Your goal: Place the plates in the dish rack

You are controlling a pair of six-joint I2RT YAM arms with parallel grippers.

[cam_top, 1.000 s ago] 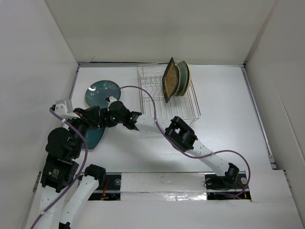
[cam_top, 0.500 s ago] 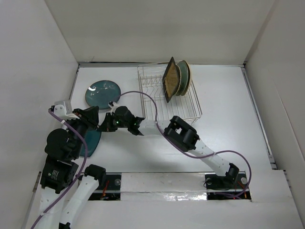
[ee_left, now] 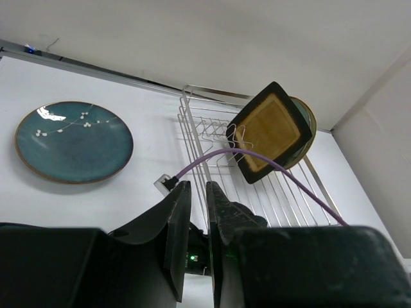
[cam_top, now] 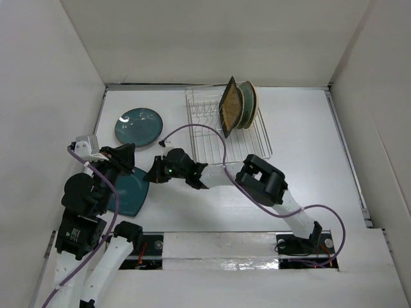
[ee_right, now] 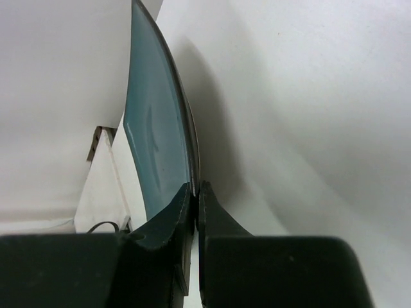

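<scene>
My right gripper point(cam_top: 154, 174) reaches across to the left and is shut on the rim of a dark teal plate point(cam_top: 131, 194). In the right wrist view, the jaws point(ee_right: 195, 186) pinch the plate's edge point(ee_right: 154, 147) and the plate is tilted up. My left gripper point(cam_top: 126, 156) hovers just behind it, its jaws point(ee_left: 198, 185) a narrow gap apart and empty. A second dark teal plate point(cam_top: 138, 125) lies flat at the back left. The wire dish rack point(cam_top: 250, 146) holds the black square plate point(cam_top: 226, 109) upright, with two round plates point(cam_top: 247, 102) behind it.
The right arm's purple cable point(cam_top: 192, 131) loops over the rack's front left corner. White walls close in the table on the left, back and right. The rack point(ee_left: 282, 192) and the flat teal plate point(ee_left: 74, 141) also show in the left wrist view.
My right gripper has drawn the teal plate out from under the left gripper, towards the near right. More of the plate now shows. The left arm has hardly moved.
</scene>
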